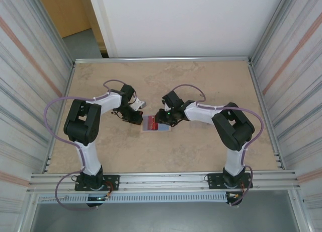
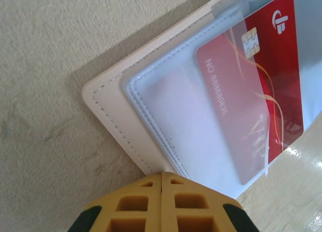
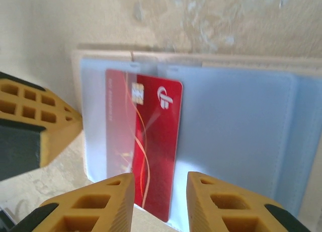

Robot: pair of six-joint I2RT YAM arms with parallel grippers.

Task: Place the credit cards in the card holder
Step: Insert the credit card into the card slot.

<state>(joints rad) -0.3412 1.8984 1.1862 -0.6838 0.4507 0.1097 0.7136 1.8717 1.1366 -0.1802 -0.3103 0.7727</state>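
Note:
The card holder [image 1: 149, 128] lies open mid-table: a beige cover [image 2: 111, 108] with clear plastic sleeves [image 3: 231, 126]. A red credit card [image 3: 153, 141] with a chip and pale swirls lies on it, its left part slid under the left clear sleeve [image 2: 171, 106] and its right part bare. My left gripper [image 2: 161, 175] is shut, its tips resting at the holder's cover edge. It also appears as yellow fingers [image 3: 35, 119] at the left of the right wrist view. My right gripper [image 3: 160, 184] is open, its fingers standing either side of the credit card's near end [image 2: 254, 91] without touching it.
Both arms reach in toward the table's middle [image 1: 156, 122], grippers close together over the holder. Beige stone-patterned tabletop [image 1: 201, 146] surrounds it. Metal frame walls [image 1: 30, 91] close off the left and right sides.

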